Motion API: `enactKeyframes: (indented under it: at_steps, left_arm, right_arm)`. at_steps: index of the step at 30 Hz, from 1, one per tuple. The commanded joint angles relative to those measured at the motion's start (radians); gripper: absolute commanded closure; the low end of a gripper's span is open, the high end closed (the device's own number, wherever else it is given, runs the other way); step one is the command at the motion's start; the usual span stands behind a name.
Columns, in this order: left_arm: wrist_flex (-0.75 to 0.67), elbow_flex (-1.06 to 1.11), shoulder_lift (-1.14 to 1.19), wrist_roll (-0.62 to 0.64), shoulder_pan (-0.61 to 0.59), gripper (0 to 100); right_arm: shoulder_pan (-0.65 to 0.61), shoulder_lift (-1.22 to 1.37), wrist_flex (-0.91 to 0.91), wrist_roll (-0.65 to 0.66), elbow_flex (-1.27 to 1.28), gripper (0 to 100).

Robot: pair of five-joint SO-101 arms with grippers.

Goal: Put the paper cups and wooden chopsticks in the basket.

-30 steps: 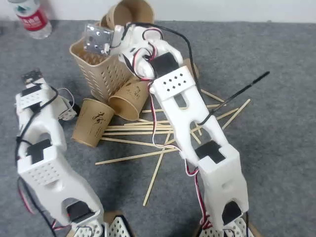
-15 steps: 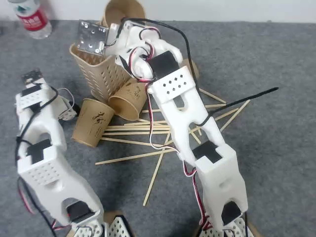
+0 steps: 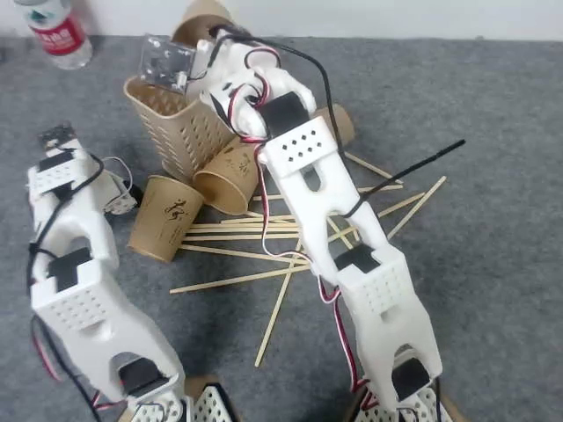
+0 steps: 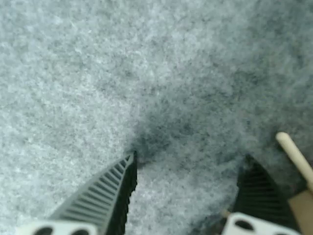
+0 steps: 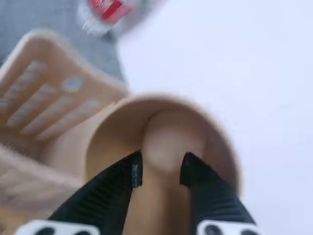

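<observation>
Layout around the basket [image 3: 176, 132]
Left cup [image 3: 165, 217] and middle cup [image 3: 230, 178] lie just before it, with chopsticks [image 3: 229, 230] scattered before them. Right cup [image 3: 339, 123] lies to its right, top cup [image 3: 192, 22] above its back rim, bottle [image 3: 54, 31] behind left.

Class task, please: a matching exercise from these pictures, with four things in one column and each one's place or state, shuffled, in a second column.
Things
1. topmost brown paper cup
2. beige slotted plastic basket
3. thin wooden chopsticks
4. clear plastic bottle with red label

Places or states
a. scattered flat on the grey carpet
b. standing upright, open end up
c. at the far left corner
d. just behind the basket

Pairs: 1-d, 2-b, 3-a, 4-c
</observation>
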Motion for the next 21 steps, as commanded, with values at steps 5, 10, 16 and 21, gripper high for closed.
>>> enactKeyframes:
  at_steps: [5,10,16,21]
  left_arm:
    - [-0.023,0.002,-0.046,0.012,0.014,69]
    - [-0.023,0.002,-0.046,0.012,0.014,69]
    - [-0.028,0.019,-0.054,0.012,0.014,69]
    - [-0.037,0.022,-0.054,0.012,0.014,69]
  right_arm:
    - [0.013,-0.051,-0.087,-0.006,-0.048,92.5]
    - [0.021,-0.058,-0.157,-0.006,-0.048,92.2]
    - [0.025,-0.051,-0.369,0.032,-0.04,92.6]
    - [0.025,-0.042,-0.427,0.091,-0.048,92.6]
